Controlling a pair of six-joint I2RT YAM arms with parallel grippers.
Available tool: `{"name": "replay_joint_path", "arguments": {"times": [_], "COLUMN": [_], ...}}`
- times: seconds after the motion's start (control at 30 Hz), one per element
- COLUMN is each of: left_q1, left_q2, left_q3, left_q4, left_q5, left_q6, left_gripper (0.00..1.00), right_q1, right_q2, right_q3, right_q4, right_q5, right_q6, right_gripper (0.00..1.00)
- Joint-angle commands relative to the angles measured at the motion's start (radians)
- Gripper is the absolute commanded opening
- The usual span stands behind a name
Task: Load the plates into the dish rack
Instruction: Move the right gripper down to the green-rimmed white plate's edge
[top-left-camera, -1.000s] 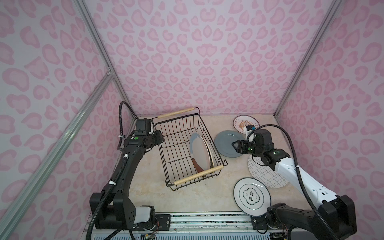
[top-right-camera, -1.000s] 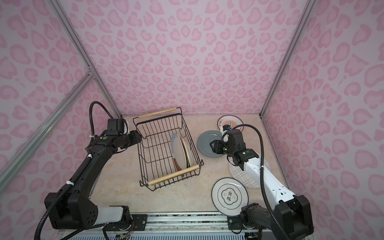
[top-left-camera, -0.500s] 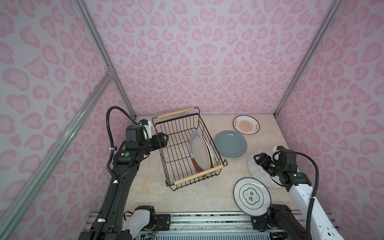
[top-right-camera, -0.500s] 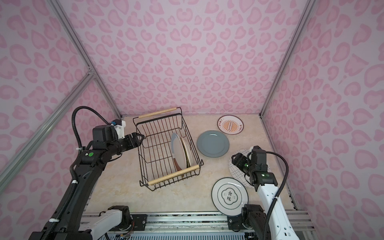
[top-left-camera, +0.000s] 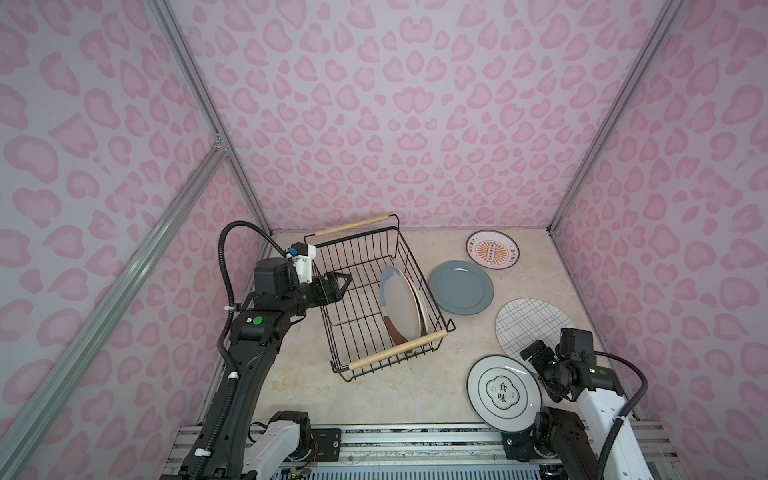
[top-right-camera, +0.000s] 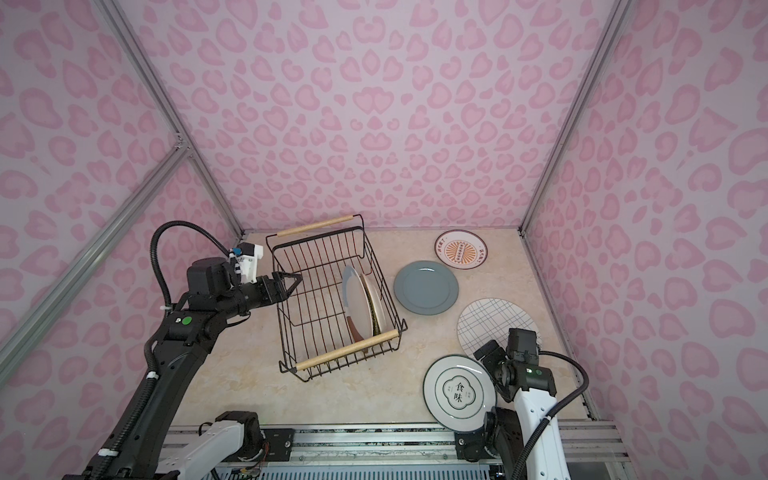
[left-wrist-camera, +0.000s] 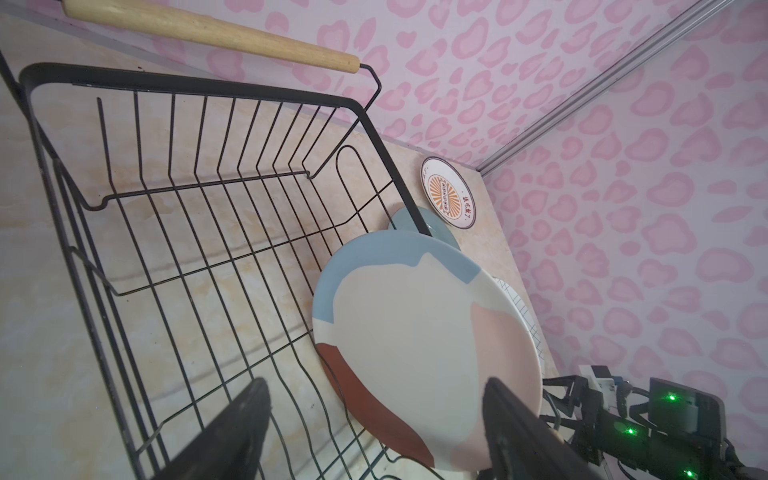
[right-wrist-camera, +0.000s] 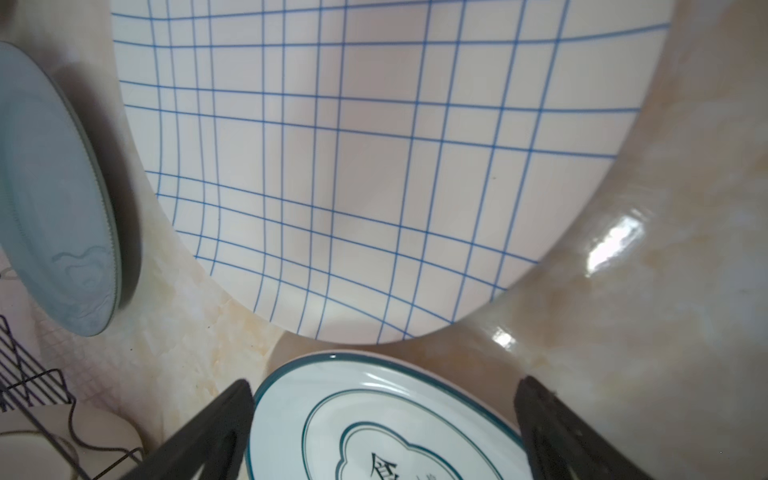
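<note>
- Surface: beige marble-patterned tabletop (top-left-camera: 291, 374), glossy, with a metal rail (top-left-camera: 415, 440) along its near edge
- Room: pink blotch-print walls (top-left-camera: 415, 124) on three sides, joined by aluminium frame posts (top-left-camera: 187, 75)
- Dish rack: black wire basket (top-left-camera: 353, 307) with two pale wooden rod handles (top-left-camera: 397, 351), set askew left of the table's middle
- In the rack: cream plate with blue, pink and rust patches (top-left-camera: 399, 303), on edge and leaning toward the rack's right side; a second cream-rimmed plate (top-left-camera: 422, 307) close behind it, face hidden, pattern not legible
- On the table, flat: plain grey-blue plate (top-left-camera: 461, 287) just beside the rack's right side; orange sunburst plate (top-left-camera: 492, 253) near the back wall; white plate with blue grid lines (top-left-camera: 528, 324) toward the right wall; white plate with dark green rings (top-left-camera: 503, 392) near the front, close to the grid plate
- Left arm (top-left-camera: 249, 353): black, raised, forearm level; left gripper (left-wrist-camera: 374, 380) at the rack's left rim, aimed inward, jaws spread, empty
- Right arm (top-left-camera: 598, 407): white and black, folded low in the near right corner; right gripper (right-wrist-camera: 386, 384) low over the green-ringed plate's edge, jaws spread wide, apparently clear of it
- Writing: 食味 at the green-ringed plate's centre; small characters on the sunburst plate's rim, too small to read
</note>
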Motion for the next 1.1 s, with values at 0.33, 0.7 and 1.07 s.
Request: {"name": "replay_joint_path", "arguments": {"times": [0.33, 0.7, 1.07], "left_q1": [-0.002, -0.002, 0.000], "left_q2": [-0.002, 0.000, -0.014], "left_q3": [-0.001, -0.004, -0.014], "left_q4": [0.048, 0.048, 0.039], "left_q5": [0.016, 0.009, -0.012], "left_q6": [-0.004, -0.003, 0.010], "left_gripper": [0.82, 0.82, 0.83], "right_q1": [0.049, 0.385, 0.485], "right_q2": [0.048, 0.109, 0.181], "right_q3": [-0.031, -0.059, -0.163], "right_q4": [-0.119, 0.117, 0.496], "right_q5": [-0.044, -0.047, -0.143], "right_q6": [0.066, 0.403, 0.415], "right_gripper": [0.98, 0.98, 0.93]}}
